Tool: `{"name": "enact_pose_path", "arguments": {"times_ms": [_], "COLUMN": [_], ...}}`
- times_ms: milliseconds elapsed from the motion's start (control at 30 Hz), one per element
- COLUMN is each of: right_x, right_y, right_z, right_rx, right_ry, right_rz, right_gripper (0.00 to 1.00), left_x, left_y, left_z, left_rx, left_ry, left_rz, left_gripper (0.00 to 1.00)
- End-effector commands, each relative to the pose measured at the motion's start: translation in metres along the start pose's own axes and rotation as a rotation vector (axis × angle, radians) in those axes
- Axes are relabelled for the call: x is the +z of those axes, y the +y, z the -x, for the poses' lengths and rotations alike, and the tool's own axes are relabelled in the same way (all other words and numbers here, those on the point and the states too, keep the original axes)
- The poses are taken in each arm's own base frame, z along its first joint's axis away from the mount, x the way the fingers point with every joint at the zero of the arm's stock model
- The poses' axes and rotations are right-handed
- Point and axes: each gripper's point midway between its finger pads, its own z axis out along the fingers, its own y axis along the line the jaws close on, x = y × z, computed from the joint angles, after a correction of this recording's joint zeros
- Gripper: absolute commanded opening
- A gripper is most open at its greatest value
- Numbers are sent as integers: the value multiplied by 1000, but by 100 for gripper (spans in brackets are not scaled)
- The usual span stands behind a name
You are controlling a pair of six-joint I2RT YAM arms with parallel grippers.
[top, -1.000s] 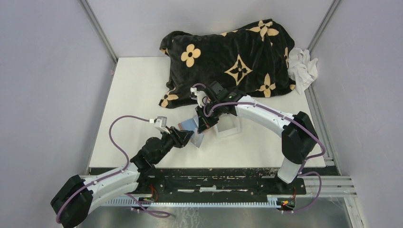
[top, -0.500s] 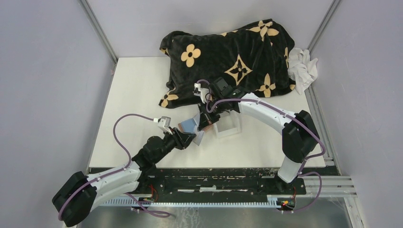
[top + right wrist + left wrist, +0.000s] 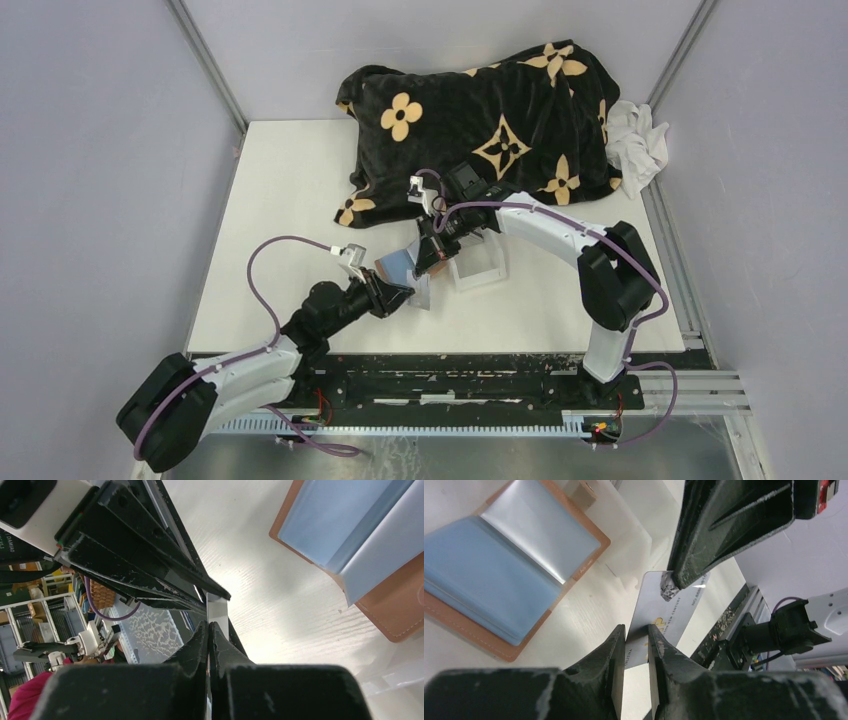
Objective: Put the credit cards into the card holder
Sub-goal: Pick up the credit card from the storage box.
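Right end effector is pressed tight on one credit card, holding it over the table just beside the card holder; your left end effector straddles the card's lower end, jaws narrow, though you cannot tell whether it grips; this card is not yet in; the holder lies open, tan-edged, its sleeves showing pale blue and silver.

Your top view looks down from behind the near edge over the whole worktop. Both wrist views sit close, sharing the open card holder and one credit card.
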Motion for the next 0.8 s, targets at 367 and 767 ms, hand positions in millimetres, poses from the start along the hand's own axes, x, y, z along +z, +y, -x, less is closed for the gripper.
{"name": "enact_pose_path", "arguments": {"times_ms": [367, 767], "right_x": [3, 3], "right_y": [10, -14], "right_z": [18, 33], "right_rx": [-10, 20], "right_ry": [-49, -106], "right_rz": [130, 58], "right_gripper": [1, 16], "left_x": [0, 3], "left_y": [-43, -12], "left_z": [27, 36], "left_rx": [14, -49], "left_ry": [-53, -103], "left_rz": [-195, -18], "left_gripper": [3, 3]}}
